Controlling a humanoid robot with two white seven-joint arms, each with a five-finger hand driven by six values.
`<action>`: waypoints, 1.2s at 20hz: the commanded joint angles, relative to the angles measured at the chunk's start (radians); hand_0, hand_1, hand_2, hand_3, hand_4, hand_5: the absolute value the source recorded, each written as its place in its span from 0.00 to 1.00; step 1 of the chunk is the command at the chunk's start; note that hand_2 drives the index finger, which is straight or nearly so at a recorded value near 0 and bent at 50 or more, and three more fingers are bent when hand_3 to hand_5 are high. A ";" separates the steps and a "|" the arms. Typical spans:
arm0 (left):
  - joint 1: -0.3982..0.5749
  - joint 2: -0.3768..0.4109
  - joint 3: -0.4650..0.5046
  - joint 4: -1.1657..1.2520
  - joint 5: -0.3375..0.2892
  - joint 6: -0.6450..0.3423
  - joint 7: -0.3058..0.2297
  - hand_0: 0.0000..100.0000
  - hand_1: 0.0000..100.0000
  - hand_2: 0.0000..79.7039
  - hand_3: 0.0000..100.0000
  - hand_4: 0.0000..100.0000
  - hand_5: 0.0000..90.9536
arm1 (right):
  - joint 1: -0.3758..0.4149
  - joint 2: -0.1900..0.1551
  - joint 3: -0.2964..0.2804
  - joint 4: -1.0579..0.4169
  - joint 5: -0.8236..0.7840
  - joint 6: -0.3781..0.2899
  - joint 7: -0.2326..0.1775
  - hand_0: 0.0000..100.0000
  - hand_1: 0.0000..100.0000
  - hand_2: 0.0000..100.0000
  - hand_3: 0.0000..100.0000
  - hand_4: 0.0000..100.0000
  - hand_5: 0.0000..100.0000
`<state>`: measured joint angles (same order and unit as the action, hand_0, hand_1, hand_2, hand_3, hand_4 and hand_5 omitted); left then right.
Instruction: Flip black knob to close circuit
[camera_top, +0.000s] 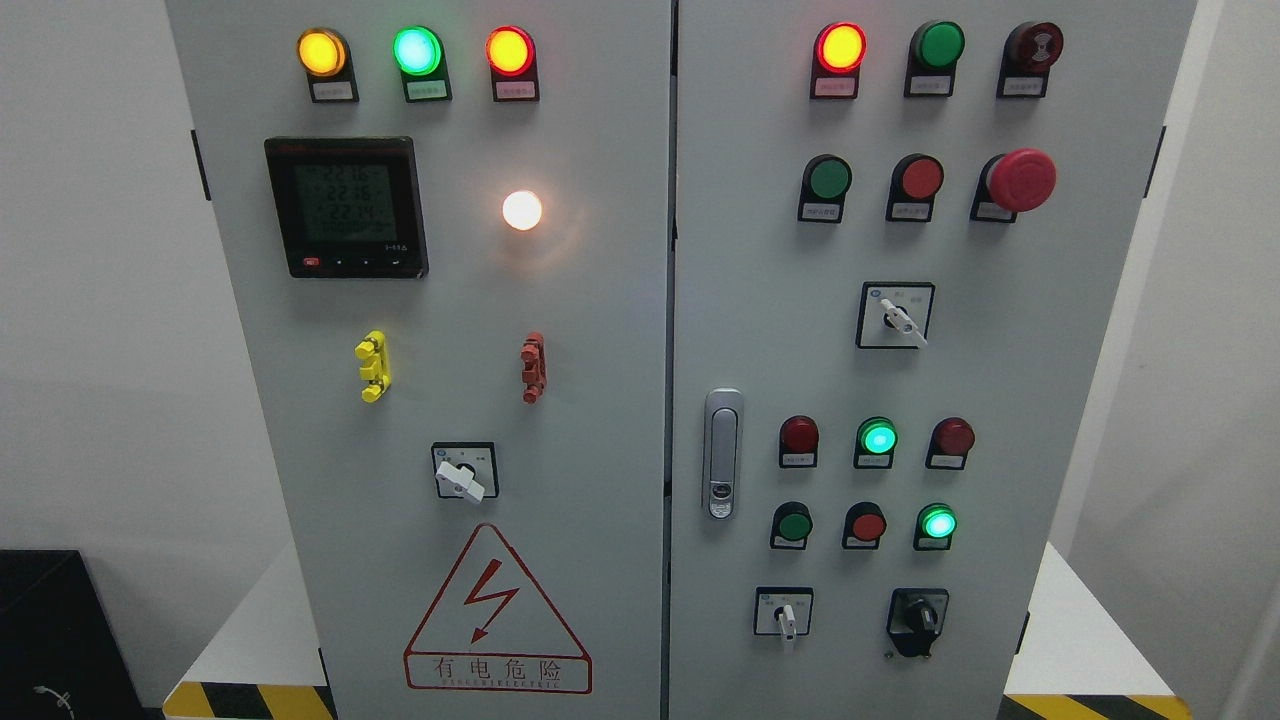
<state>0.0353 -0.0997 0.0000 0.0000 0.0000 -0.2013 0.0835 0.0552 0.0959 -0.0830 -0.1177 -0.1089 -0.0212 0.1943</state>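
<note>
Sitting low right on grey cabinet (600, 400), black knob (917, 618), handle upright

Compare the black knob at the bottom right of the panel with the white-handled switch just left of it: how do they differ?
The black knob is all black and bulky; the white-handled switch has a slim white lever. The switch sits on a white plate with a black frame; the knob's base is black. Both levers point roughly downward, on the right door's bottom row.
</note>
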 joint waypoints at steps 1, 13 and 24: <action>0.000 0.000 -0.020 0.023 -0.021 0.000 0.001 0.00 0.00 0.00 0.00 0.00 0.00 | 0.000 0.004 0.003 0.006 0.000 -0.002 0.011 0.00 0.17 0.00 0.00 0.00 0.00; 0.000 0.000 -0.020 0.021 -0.021 0.000 0.001 0.00 0.00 0.00 0.00 0.00 0.00 | 0.000 0.004 0.058 0.003 0.017 -0.100 0.007 0.00 0.17 0.00 0.00 0.00 0.00; 0.000 0.000 -0.020 0.023 -0.021 0.000 0.001 0.00 0.00 0.00 0.00 0.00 0.00 | -0.031 -0.008 0.134 -0.232 0.024 -0.460 -0.107 0.00 0.15 0.06 0.19 0.14 0.00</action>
<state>0.0353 -0.0997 0.0000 0.0000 0.0000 -0.2013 0.0835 0.0184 0.0948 -0.0027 -0.1707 -0.0926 -0.3913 0.1208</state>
